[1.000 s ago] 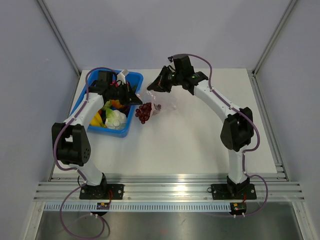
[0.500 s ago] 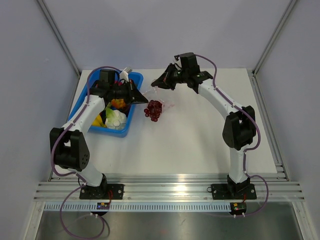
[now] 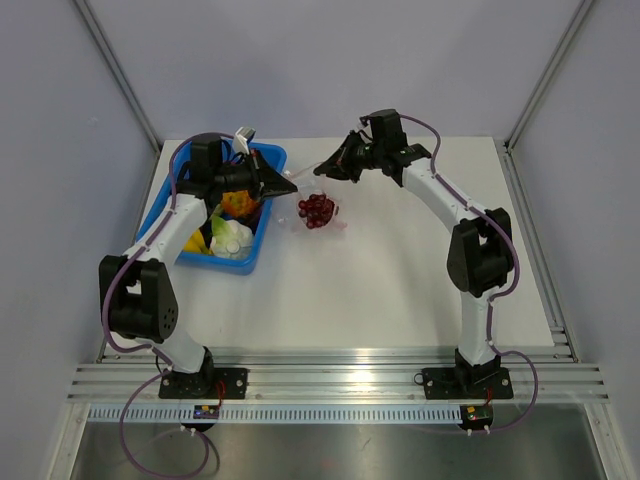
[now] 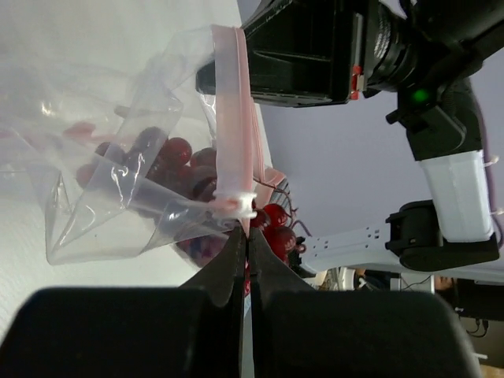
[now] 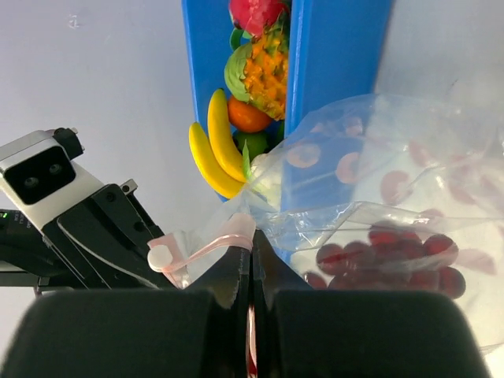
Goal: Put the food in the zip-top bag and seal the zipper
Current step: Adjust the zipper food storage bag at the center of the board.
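Note:
The zip-top bag [image 4: 102, 197] hangs between my two grippers above the table, with purple-red grapes [image 3: 317, 210] inside it. Its pink zipper [image 4: 233, 118] runs taut from one gripper to the other. My left gripper [image 3: 293, 184] is shut on one end of the zipper, by the white slider tab [image 4: 236, 201]. My right gripper [image 3: 324, 171] is shut on the other end of the strip [image 5: 216, 240]. Other food lies in the blue tray [image 3: 268, 165]: yellow bananas [image 5: 213, 146], an orange [image 5: 248, 116] and a pale cabbage [image 3: 232, 238].
The blue tray stands at the table's back left, just left of the hanging bag. In the right wrist view the left arm's camera housing [image 5: 39, 173] is close by. Grey walls with metal rails [image 3: 115, 70] enclose the table.
Both grippers have carried the bag to the right and a little toward the back. The grapes have swung along inside it. Both stay shut on the zipper.

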Available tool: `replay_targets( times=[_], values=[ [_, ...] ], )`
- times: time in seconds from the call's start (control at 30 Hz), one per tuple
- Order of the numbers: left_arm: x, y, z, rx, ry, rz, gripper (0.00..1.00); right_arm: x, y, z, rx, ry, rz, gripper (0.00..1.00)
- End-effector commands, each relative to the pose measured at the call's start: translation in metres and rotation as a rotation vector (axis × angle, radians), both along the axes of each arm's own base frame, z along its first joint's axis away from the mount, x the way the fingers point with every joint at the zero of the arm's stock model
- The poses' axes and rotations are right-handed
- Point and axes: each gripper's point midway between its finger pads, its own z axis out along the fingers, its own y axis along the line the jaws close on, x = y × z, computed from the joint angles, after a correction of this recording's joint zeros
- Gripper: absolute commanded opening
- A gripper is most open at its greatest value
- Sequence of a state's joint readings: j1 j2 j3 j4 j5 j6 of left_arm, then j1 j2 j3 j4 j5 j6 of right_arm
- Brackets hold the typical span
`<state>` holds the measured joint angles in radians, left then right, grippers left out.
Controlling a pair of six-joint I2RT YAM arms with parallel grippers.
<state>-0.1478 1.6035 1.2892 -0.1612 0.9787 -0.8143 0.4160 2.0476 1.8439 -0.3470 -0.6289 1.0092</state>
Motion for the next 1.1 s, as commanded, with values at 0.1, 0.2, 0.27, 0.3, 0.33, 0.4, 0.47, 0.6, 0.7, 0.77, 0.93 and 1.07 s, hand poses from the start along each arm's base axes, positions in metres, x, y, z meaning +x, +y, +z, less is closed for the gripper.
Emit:
replay_targets(
  times=[0.1, 0.2, 0.27, 0.3, 0.33, 0.4, 0.47, 0.6, 0.7, 0.77, 0.93, 1.07],
  values=[
    [0.004, 0.015, 0.042, -0.116, -0.050, 0.037, 0.00, 0.014, -0.025, -0.005, -0.051, -0.030, -0.067, 0.00],
    [0.014, 0.016, 0.050, -0.131, -0.055, 0.049, 0.00, 0.013, -0.026, -0.008, -0.062, -0.028, -0.069, 0.00],
    [0.020, 0.016, 0.058, -0.135, -0.067, 0.055, 0.00, 0.013, -0.029, -0.009, -0.069, -0.030, -0.072, 0.00],
    [0.023, 0.016, 0.059, -0.136, -0.068, 0.060, 0.00, 0.011, -0.029, -0.008, -0.072, -0.031, -0.072, 0.00],
    [0.026, 0.016, 0.057, -0.133, -0.062, 0.060, 0.00, 0.012, -0.031, -0.008, -0.082, -0.041, -0.077, 0.00],
    [0.030, 0.016, 0.062, -0.119, -0.079, 0.062, 0.00, 0.008, -0.035, 0.003, -0.095, -0.063, -0.084, 0.00],
    [0.032, 0.018, 0.054, -0.072, -0.077, 0.056, 0.00, 0.002, -0.046, 0.021, -0.132, -0.118, -0.105, 0.00],
    [0.037, 0.017, 0.046, 0.116, -0.155, -0.008, 0.00, -0.014, -0.066, 0.055, -0.203, -0.224, -0.134, 0.00],
    [0.035, 0.024, 0.021, 0.238, -0.171, -0.071, 0.00, -0.034, -0.072, 0.075, -0.231, -0.292, -0.121, 0.00],
    [0.037, 0.024, 0.013, 0.257, -0.176, -0.096, 0.00, -0.048, -0.070, 0.084, -0.237, -0.312, -0.109, 0.00],
    [0.048, 0.030, 0.000, 0.339, -0.158, -0.096, 0.00, -0.084, -0.055, 0.089, -0.280, -0.336, -0.087, 0.00],
    [0.055, 0.024, -0.013, 0.377, -0.155, -0.105, 0.38, -0.088, -0.049, 0.077, -0.308, -0.326, -0.102, 0.00]
  ],
)
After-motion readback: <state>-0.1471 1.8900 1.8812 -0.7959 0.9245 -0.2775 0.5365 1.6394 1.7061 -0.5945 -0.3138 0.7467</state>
